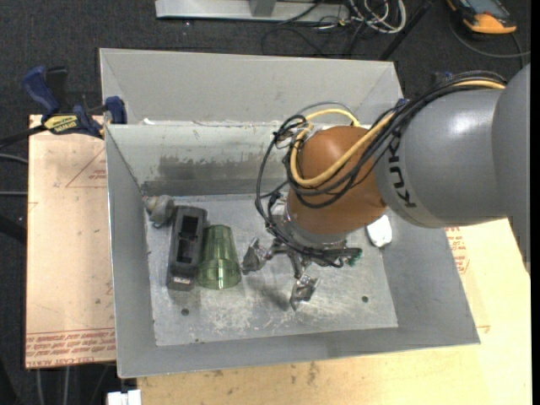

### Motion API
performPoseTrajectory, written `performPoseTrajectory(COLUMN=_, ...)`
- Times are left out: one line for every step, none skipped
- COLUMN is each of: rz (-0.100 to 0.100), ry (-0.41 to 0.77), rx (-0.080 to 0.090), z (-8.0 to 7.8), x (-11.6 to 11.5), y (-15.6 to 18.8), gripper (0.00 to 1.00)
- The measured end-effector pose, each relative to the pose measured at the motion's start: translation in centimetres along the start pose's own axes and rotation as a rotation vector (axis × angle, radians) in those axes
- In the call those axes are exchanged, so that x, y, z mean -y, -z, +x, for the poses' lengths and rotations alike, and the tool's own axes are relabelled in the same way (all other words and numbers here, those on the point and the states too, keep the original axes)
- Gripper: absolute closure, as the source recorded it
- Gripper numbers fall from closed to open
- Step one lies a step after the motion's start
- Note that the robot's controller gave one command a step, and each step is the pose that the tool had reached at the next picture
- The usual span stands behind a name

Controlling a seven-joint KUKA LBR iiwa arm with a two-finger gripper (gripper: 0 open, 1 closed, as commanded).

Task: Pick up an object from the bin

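Seemingly at approach, with jaws spread empty above bare floor of bin (337, 304) just beside green cup (218, 258): centre over cup, lower, close.

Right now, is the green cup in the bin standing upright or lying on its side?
On its side: the green cup shows its whole tapered wall, wide end toward the viewer, beside the black box.

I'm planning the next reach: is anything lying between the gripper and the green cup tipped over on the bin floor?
Nothing visible does. Only bare bin floor separates the open gripper from the green cup, which lies on its side. The black box lies beside the cup on its far side, away from the gripper.
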State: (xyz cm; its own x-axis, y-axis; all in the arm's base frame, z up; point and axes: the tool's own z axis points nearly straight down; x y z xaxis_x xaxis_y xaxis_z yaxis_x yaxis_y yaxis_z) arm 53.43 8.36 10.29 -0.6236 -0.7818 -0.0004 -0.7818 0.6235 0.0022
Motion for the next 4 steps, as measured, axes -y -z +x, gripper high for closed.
performPoseTrajectory(rz=0.001, ry=0.000, rx=0.001, z=0.0, x=0.0, y=0.0, gripper=0.00)
performPoseTrajectory(rz=-0.001, ry=0.040, rx=0.000, z=-2.0, x=2.5, y=5.4, gripper=0.00)
performPoseTrajectory(rz=0.001, ry=0.098, rx=0.000, z=-3.8, x=0.6, y=11.3, gripper=0.00)
performPoseTrajectory(rz=0.014, ry=0.067, rx=0.016, z=-5.4, x=0.2, y=11.3, gripper=0.00)
